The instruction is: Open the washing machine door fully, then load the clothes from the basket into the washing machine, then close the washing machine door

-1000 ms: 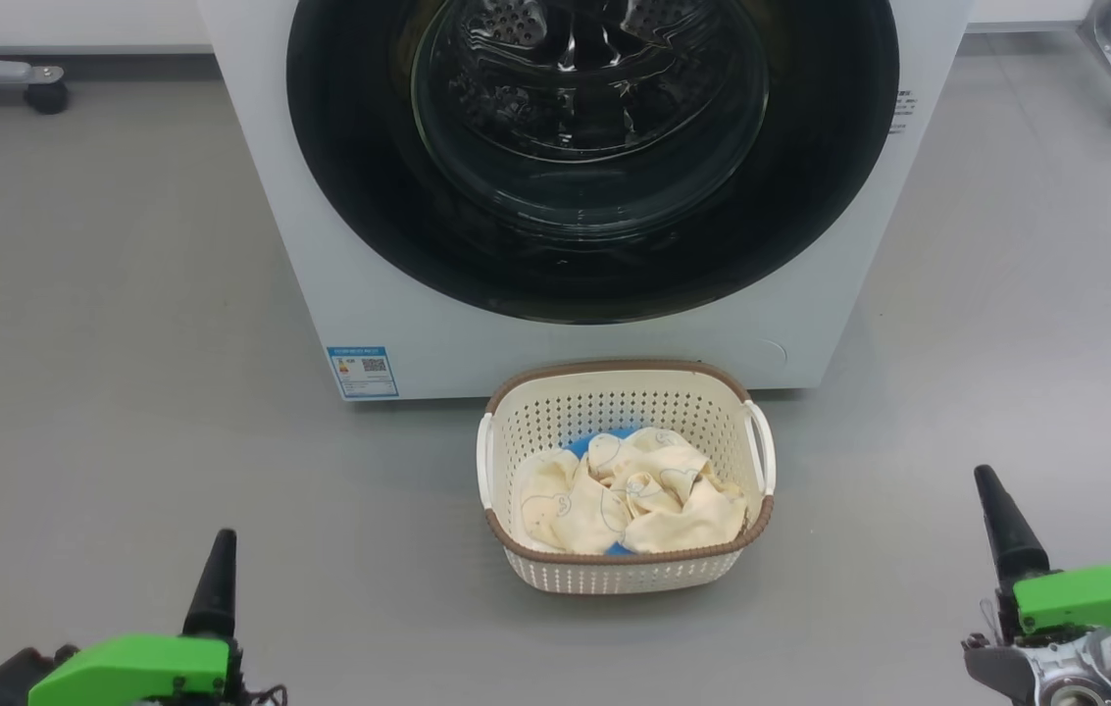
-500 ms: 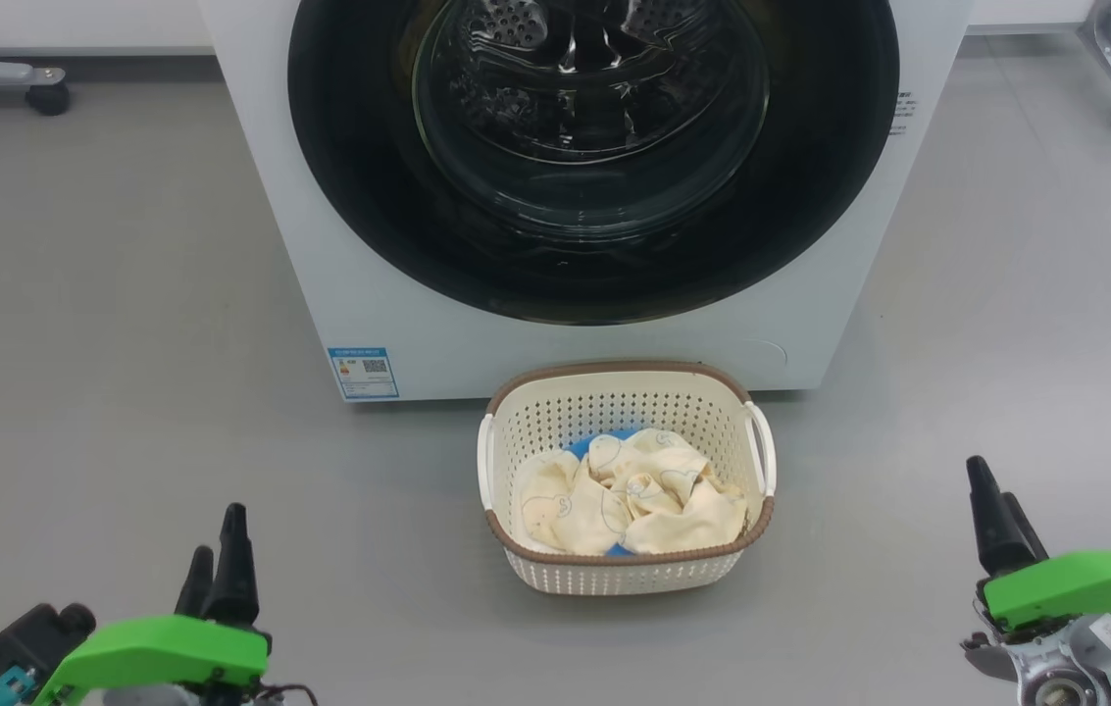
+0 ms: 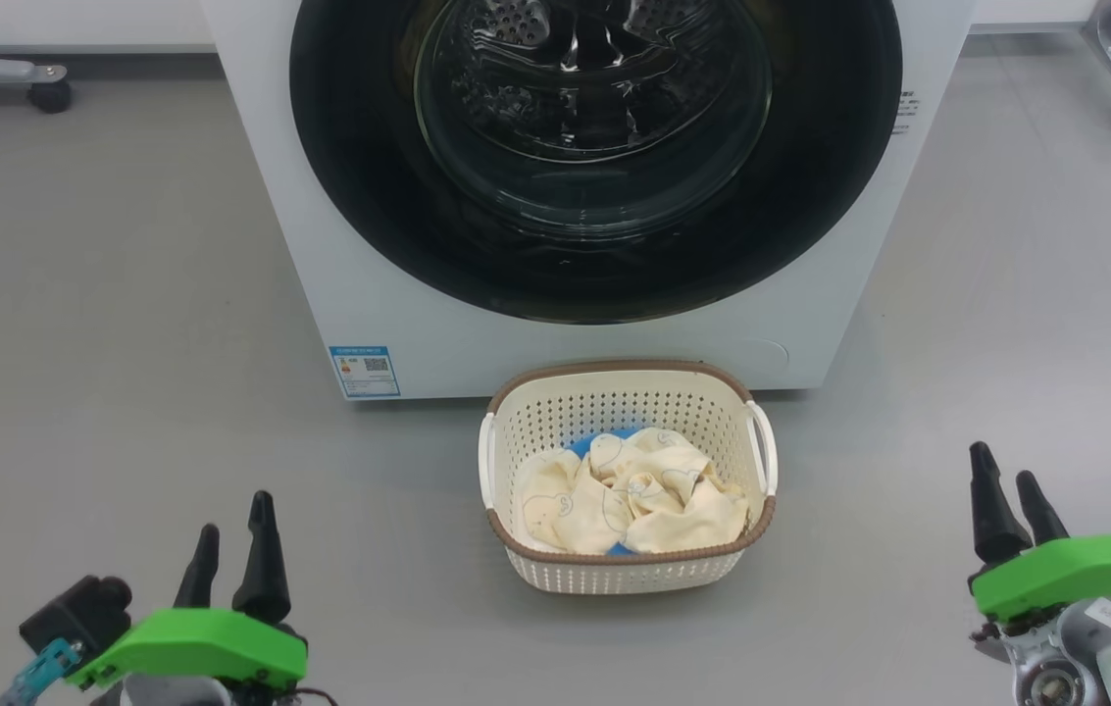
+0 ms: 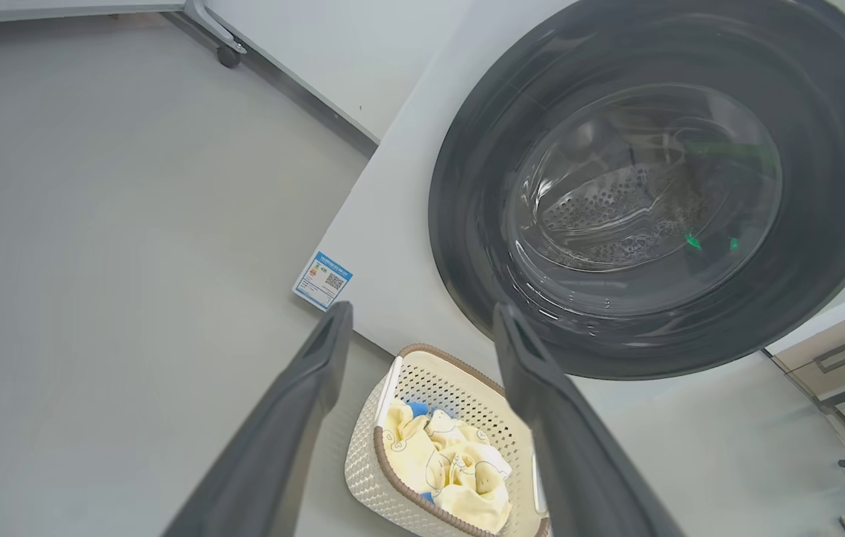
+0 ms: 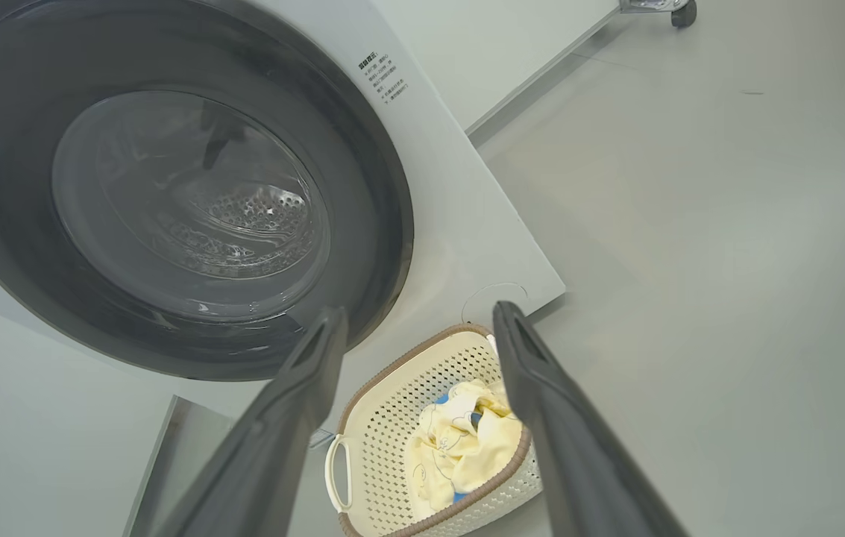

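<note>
Bare floor (image 3: 124, 294) lay open left and right of the basket (image 3: 614, 579), which sat just before the washing machine (image 3: 418, 324), whose shut door (image 3: 369, 196) barred the way inside.

Left gripper (image 3: 234, 515) sits at the near left and right gripper (image 3: 1002, 463) at the near right. Both point forward, dark fingers parted and empty, behind green wrist covers.
</note>
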